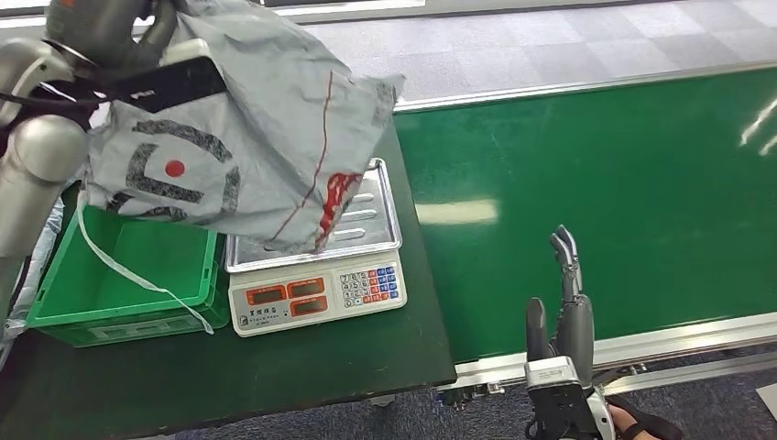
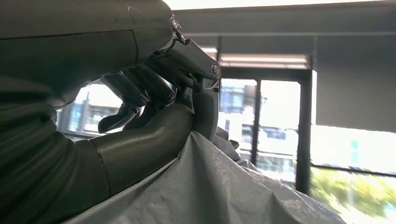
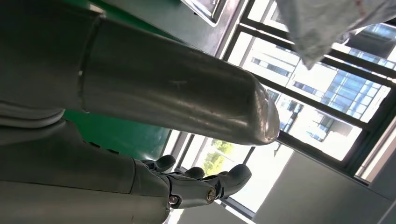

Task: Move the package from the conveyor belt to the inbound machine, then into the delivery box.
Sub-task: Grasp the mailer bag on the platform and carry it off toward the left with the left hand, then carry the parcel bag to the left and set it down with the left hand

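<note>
left hand: fingers gripped crumpled grey plastic mailer package, held above steel-pan weighing scale | right hand: fingers apart, holding nothing, over green conveyor belt beside scale | green plastic crate touching scale

A crumpled grey plastic mailer package, printed with a dark circular logo, a red dot and red lettering, hangs in the air, gripped at its top by the left hand. Its lower corner dangles over the steel tray of the inbound machine, a weighing scale with red displays and a keypad. Just left sits the green delivery box, open-topped, on the dark table.
</note>
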Available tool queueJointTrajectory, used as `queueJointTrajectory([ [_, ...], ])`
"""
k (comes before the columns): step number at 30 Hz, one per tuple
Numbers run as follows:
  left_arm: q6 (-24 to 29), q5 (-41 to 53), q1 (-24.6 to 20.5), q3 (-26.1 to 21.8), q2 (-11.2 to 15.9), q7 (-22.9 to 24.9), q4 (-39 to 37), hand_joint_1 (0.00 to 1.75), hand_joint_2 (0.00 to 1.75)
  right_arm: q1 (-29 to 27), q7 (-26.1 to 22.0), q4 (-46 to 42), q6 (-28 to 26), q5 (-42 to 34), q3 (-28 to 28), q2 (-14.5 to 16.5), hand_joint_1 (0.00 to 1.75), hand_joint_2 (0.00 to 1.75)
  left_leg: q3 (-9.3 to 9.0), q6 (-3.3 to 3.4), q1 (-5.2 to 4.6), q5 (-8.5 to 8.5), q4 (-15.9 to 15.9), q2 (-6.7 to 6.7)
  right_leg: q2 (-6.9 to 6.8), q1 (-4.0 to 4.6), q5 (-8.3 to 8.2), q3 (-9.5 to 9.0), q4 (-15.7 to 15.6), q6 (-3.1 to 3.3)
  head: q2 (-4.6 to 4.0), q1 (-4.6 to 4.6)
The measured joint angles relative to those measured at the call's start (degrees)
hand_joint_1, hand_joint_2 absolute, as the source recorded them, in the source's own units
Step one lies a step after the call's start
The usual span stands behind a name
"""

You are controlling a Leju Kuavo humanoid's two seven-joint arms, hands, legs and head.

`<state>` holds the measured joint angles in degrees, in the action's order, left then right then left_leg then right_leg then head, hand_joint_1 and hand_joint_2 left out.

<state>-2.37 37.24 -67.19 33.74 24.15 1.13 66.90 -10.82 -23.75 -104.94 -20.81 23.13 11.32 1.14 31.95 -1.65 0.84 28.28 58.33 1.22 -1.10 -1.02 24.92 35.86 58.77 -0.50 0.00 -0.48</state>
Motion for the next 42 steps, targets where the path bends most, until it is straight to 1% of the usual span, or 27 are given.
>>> queueJointTrajectory([
  [3,4.5,2.7,-5.5,-2.8,0.2,2.4,-6.4,1.75,1.75,-0.1,0.3,-0.1,-0.3,-0.8,-0.1,0.0,0.0,0.0,-0.01,0.0,0.01,0.0,0.0,0.06,0.06,0.0,0.0,0.02,0.0,0.0,0.0,0.0],
  [6,8.2,4.9,-9.1,-5.4,0.7,4.0,-12.7,1.75,1.75,0.0,0.8,-0.2,-0.4,-0.7,-0.1,0.0,0.0,0.0,-0.01,-0.01,0.03,0.0,0.0,0.06,0.06,0.01,0.01,0.01,0.0,0.01,0.0,-0.01],
  [8,11.0,6.3,-10.5,-7.1,1.4,5.0,-17.1,1.75,1.75,0.0,1.1,-0.3,-0.6,-0.5,-0.1,-0.1,0.0,0.0,-0.01,-0.02,0.03,-0.01,0.0,0.08,0.08,0.02,0.01,0.0,0.0,0.01,0.0,0.0],
  [11,14.9,7.7,-11.9,-10.1,3.4,6.0,-24.1,1.75,1.75,0.0,1.2,-0.2,-1.1,-0.3,0.0,-0.5,0.0,0.0,-0.04,-0.04,0.04,-0.02,-0.1,0.2,0.19,0.02,-0.01,0.03,0.1,0.04,0.0,-0.01],
  [14,16.3,9.1,-13.3,-12.7,5.6,6.6,-30.3,1.75,1.75,0.2,1.1,0.1,-1.7,-0.3,0.2,-1.1,0.0,0.0,-0.04,-0.07,0.05,-0.04,-0.1,0.19,0.19,0.04,-0.01,0.06,0.1,0.06,0.0,-0.01],
  [18,16.7,9.9,-14.2,-14.6,7.2,6.6,-35.1,1.75,1.75,0.5,1.1,0.6,-2.0,-0.3,0.8,-1.6,0.0,0.0,0.0,-0.07,0.06,-0.06,0.0,0.0,-0.02,0.05,0.01,0.01,0.1,0.07,0.0,-0.02],
  [26,16.4,10.7,-14.6,-15.5,8.4,8.2,-39.2,1.75,1.75,1.0,1.2,1.2,-2.1,-0.7,1.5,-2.0,0.0,0.0,0.04,-0.07,0.04,-0.06,0.0,-0.08,-0.07,0.01,0.0,-0.03,0.1,0.06,0.0,0.0],
  [29,16.7,9.1,-13.1,-16.7,9.5,6.9,-40.6,1.75,1.75,1.1,1.3,1.7,-2.2,-0.9,1.9,-2.0,0.0,0.0,0.0,-0.08,0.04,-0.06,0.0,-0.07,-0.06,0.02,0.01,-0.01,0.1,0.08,0.0,-0.01],
  [31,17.4,7.6,-10.4,-18.2,10.2,4.7,-41.1,1.75,1.75,1.1,1.4,1.9,-2.5,-0.7,2.4,-2.0,0.0,0.0,-0.03,-0.08,0.05,-0.06,-0.1,-0.1,-0.08,0.02,0.04,-0.02,0.1,0.12,0.0,-0.02],
  [32,17.9,6.9,-8.6,-19.0,10.5,3.4,-41.2,1.72,1.75,1.1,1.5,2.1,-2.6,-0.5,2.6,-2.0,0.0,0.0,-0.05,-0.09,0.05,-0.07,-0.1,-0.11,-0.08,0.02,0.05,-0.02,0.1,0.14,0.0,-0.01],
  [33,18.5,6.3,-6.4,-19.9,10.8,2.0,-41.2,1.6,1.75,1.1,1.6,2.2,-2.7,-0.3,2.8,-2.0,0.0,0.0,-0.06,-0.1,0.04,-0.07,-0.1,-0.1,-0.08,0.02,0.06,-0.03,0.1,0.15,0.0,-0.01],
  [34,19.1,5.7,-3.8,-20.8,11.0,0.5,-41.1,1.58,1.75,1.1,1.8,2.3,-2.7,-0.1,3.0,-2.0,0.0,0.0,-0.08,-0.11,0.04,-0.08,-0.1,-0.08,-0.06,0.01,0.07,-0.04,0.1,0.16,0.0,-0.02],
  [35,19.9,5.2,-0.9,-21.7,11.2,-1.0,-40.8,1.42,1.75,1.1,2.0,2.4,-2.7,0.1,3.2,-2.0,0.0,0.0,-0.11,-0.12,0.03,-0.08,-0.1,-0.05,-0.04,0.0,0.07,-0.04,0.1,0.16,0.0,-0.02],
  [36,20.8,4.7,2.3,-22.6,11.4,-2.3,-40.4,1.01,1.75,1.1,2.2,2.6,-2.6,0.2,3.4,-2.0,0.0,0.0,-0.12,-0.13,0.02,-0.08,-0.1,0.0,0.0,-0.01,0.07,-0.04,0.1,0.17,0.0,-0.02],
  [37,21.8,4.1,5.5,-23.5,11.4,-3.5,-39.8,0.69,1.31,1.2,2.4,2.7,-2.4,0.4,3.6,-2.0,0.0,0.0,-0.14,-0.13,0.01,-0.08,-0.1,0.05,0.04,-0.01,0.07,-0.03,0.1,0.17,0.0,-0.02],
  [38,22.8,3.4,8.8,-24.5,11.5,-4.5,-39.2,0.28,0.87,1.2,2.5,2.8,-2.3,0.6,3.7,-2.0,0.0,0.0,-0.15,-0.13,0.0,-0.08,-0.1,0.1,0.1,-0.01,0.07,-0.01,0.1,0.17,0.0,-0.02],
  [39,23.6,2.5,11.9,-25.7,11.4,-5.5,-38.4,0.0,0.44,1.1,2.5,2.8,-2.2,0.8,3.8,-2.0,0.0,0.0,-0.15,-0.13,0.01,-0.08,-0.1,0.13,0.14,-0.01,0.07,0.02,0.1,0.17,0.0,-0.02],
  [40,24.2,1.5,14.7,-26.9,11.3,-6.3,-37.5,0.0,0.0,1.1,2.6,2.8,-2.2,0.9,3.9,-2.0,0.0,0.0,-0.14,-0.13,0.01,-0.07,-0.1,0.16,0.17,0.0,0.07,0.05,0.1,0.17,0.0,-0.01],
  [42,24.3,-1.2,19.6,-29.9,10.8,-7.8,-35.1,0.0,0.0,0.9,2.6,2.8,-2.7,1.0,3.9,-2.0,0.0,0.0,-0.11,-0.13,0.0,-0.06,-0.1,0.18,0.19,0.01,0.07,0.1,0.1,0.17,0.0,-0.01],
])
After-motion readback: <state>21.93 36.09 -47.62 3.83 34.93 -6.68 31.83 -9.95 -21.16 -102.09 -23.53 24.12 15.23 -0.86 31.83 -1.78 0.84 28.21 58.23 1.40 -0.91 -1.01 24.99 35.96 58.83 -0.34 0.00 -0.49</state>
